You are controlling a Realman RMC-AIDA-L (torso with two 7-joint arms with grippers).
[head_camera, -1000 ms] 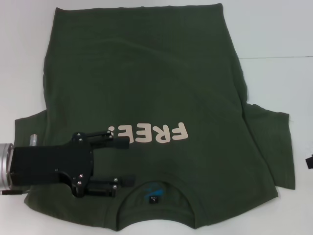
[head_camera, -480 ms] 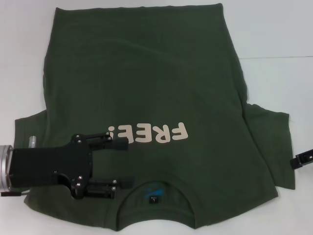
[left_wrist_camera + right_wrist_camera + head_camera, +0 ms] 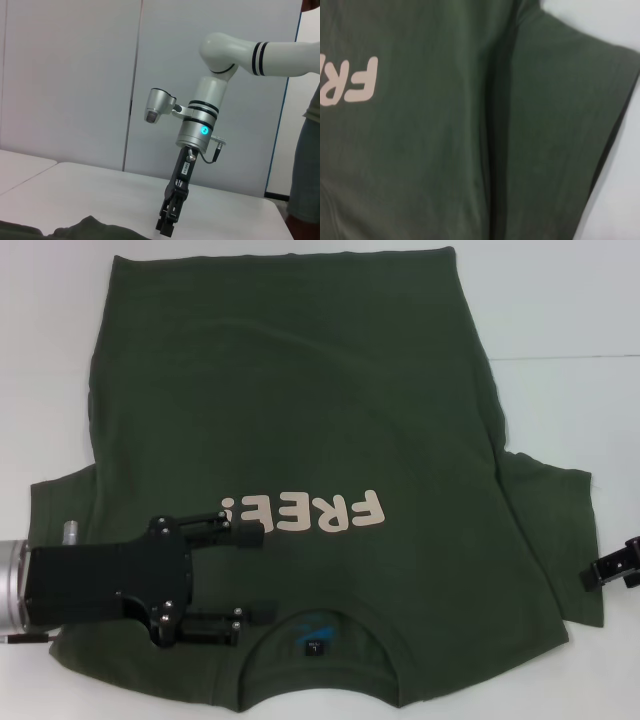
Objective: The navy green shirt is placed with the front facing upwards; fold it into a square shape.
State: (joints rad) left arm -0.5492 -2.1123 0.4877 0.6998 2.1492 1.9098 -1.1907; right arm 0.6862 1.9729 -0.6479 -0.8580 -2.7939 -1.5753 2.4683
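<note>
Left hand (image 3: 262,574), fingers apart, hovers over the navy green shirt (image 3: 300,420); right hand (image 3: 612,570), its grip apparently unreadable, beside the sleeve.

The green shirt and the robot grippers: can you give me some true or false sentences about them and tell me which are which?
1. The navy green shirt lies flat with its FREE! print facing up. True.
2. The left gripper is over the shirt, beside the collar, with its fingers spread open. True.
3. The right gripper is pinching the shirt's collar. False: it is at the table's right edge, next to the right sleeve, far from the collar.
4. The shirt is already folded into a square. False: both sleeves stick out and the body is spread out.
5. The table under the shirt is black. False: it is white.
</note>
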